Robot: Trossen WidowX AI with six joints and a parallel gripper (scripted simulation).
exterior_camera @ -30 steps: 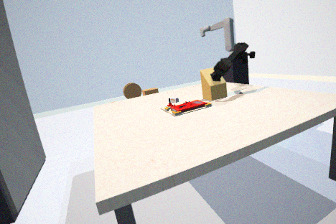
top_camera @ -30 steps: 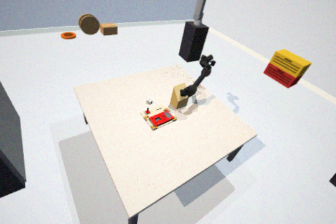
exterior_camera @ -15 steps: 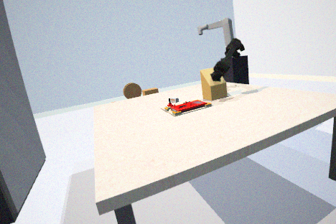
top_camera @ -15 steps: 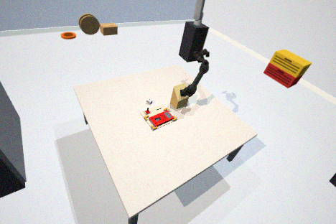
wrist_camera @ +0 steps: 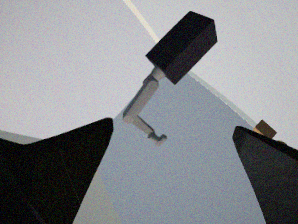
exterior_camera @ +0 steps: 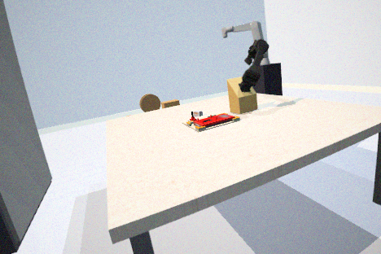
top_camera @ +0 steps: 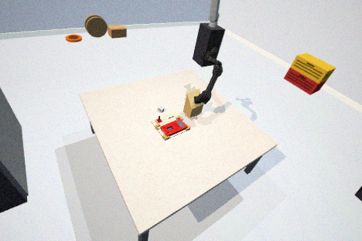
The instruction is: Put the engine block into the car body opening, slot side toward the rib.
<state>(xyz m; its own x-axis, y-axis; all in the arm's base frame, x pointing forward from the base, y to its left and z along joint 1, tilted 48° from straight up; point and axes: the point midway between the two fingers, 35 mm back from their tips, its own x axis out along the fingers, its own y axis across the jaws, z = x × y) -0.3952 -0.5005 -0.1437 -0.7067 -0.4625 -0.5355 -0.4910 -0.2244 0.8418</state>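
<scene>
The red car body (top_camera: 179,127) (exterior_camera: 216,120) lies flat on a pale frame with orange corners. A dark opening (top_camera: 170,128) shows in its left half; the rib cannot be made out. A small grey-white block (top_camera: 161,109) (exterior_camera: 198,114), which looks like the engine block, sits on the table just behind the frame, outside the car body. Its slot side is too small to tell. My gripper (top_camera: 210,56) (exterior_camera: 247,60) (wrist_camera: 174,128) is open and empty, raised high above the table, well away from the car body and the block.
The arm stands on a tan wooden block (top_camera: 192,107) (exterior_camera: 243,105) right of the car body. A small red piece with a black knob (top_camera: 158,119) is at the frame's left rear. A black pedestal (top_camera: 204,42) (wrist_camera: 182,47) with a grey arm (top_camera: 214,4) (wrist_camera: 141,100) stands beyond the table (top_camera: 155,185).
</scene>
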